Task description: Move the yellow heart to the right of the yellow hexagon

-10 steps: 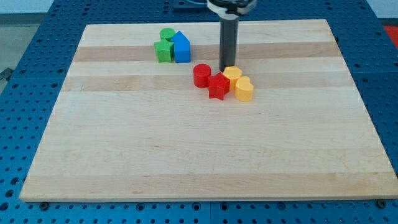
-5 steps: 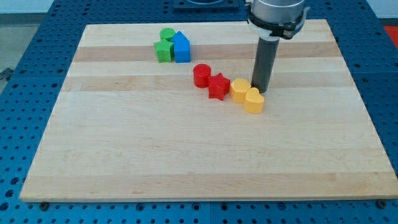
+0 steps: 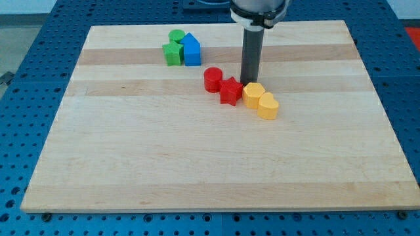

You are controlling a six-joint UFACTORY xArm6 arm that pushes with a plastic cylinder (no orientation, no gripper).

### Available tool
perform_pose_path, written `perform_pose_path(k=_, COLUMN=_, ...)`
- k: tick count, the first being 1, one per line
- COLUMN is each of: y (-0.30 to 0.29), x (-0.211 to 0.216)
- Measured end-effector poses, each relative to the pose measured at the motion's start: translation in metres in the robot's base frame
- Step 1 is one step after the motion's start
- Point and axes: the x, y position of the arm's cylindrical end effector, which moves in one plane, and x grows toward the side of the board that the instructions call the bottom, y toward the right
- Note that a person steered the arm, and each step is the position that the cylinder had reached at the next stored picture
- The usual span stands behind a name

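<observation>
The yellow hexagon (image 3: pixel 253 94) sits near the board's middle, a little toward the view's top. The yellow heart (image 3: pixel 267 106) touches it on its lower right. My tip (image 3: pixel 249 83) stands just above the hexagon's upper left edge, between it and the red star (image 3: pixel 230 90). I cannot tell whether the tip touches the hexagon. The rod rises straight up to the arm at the view's top.
A red cylinder (image 3: pixel 212 79) touches the red star on its left. A green cylinder (image 3: pixel 176 37), a green block (image 3: pixel 173 54) and a blue house-shaped block (image 3: pixel 191 49) cluster at the view's upper left. The wooden board (image 3: pixel 210 164) lies on a blue perforated table.
My tip moved from above the hexagon to the right beside the heart, then back left above the hexagon. The hexagon and heart shifted slightly down and right early on.
</observation>
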Motion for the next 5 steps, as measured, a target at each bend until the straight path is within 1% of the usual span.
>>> perform_pose_path(k=3, y=0.015, x=0.064)
perform_pose_path(k=4, y=0.018, x=0.071)
perform_pose_path(k=5, y=0.018, x=0.065)
